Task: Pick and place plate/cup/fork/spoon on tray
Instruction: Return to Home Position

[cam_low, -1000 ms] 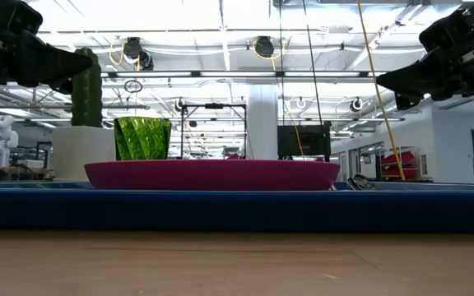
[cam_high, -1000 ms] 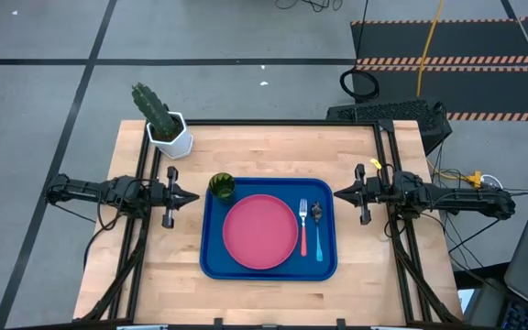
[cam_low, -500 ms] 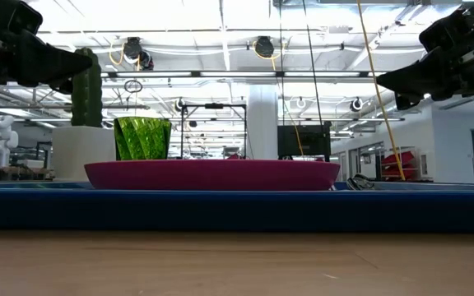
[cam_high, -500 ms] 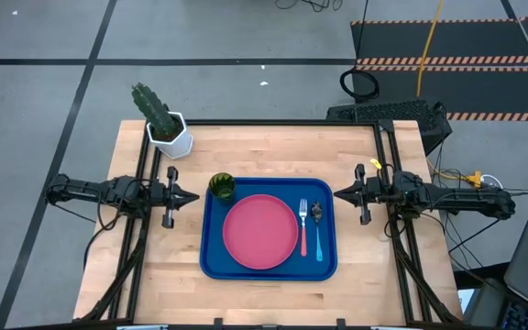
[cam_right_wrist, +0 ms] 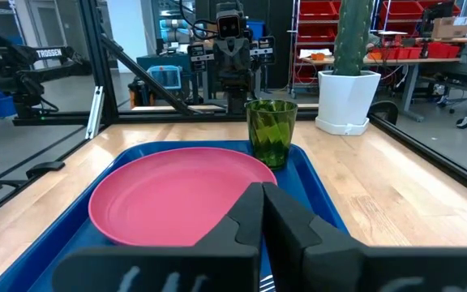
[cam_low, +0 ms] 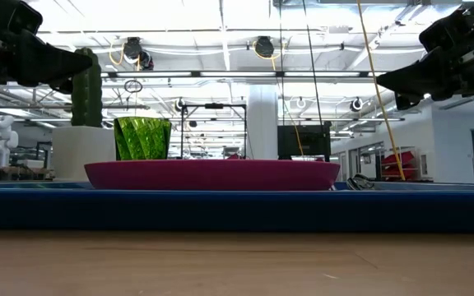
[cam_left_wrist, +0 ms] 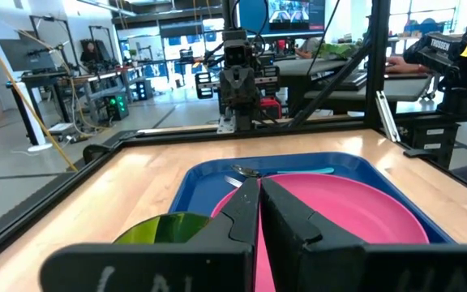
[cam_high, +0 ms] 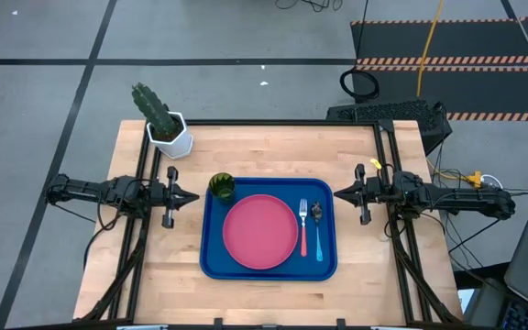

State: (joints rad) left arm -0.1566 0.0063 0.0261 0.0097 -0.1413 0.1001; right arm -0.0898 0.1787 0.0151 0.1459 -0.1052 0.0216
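Left hand (cam_high: 193,196) hovers above the worktop (cam_high: 273,147) just off the tray's left edge, fingers clenched together on nothing, tip aimed at the tray. White hexagonal pot with cactus (cam_high: 170,136) stands at the far-left corner of the worktop, well apart from the tray. Blue tray (cam_high: 211,261) lies flat mid-worktop between the two hands. Green cup (cam_high: 222,187) stands upright in the tray's far-left corner, close to the plate rim; whether they touch I cannot tell. Pink-red plate (cam_high: 260,232) lies flat in the tray, taking up its left and middle part. Fork (cam_high: 303,229) lies on the tray floor just right of the plate, tines toward the far edge, pink handle toward the near edge. Spoon (cam_high: 318,229) lies beside the fork, parallel to it, a small gap between them, dark bowl at the far end, blue handle near. Right hand (cam_high: 336,194) hovers just off the tray's right edge, fingers clenched, empty, tip facing the tray.
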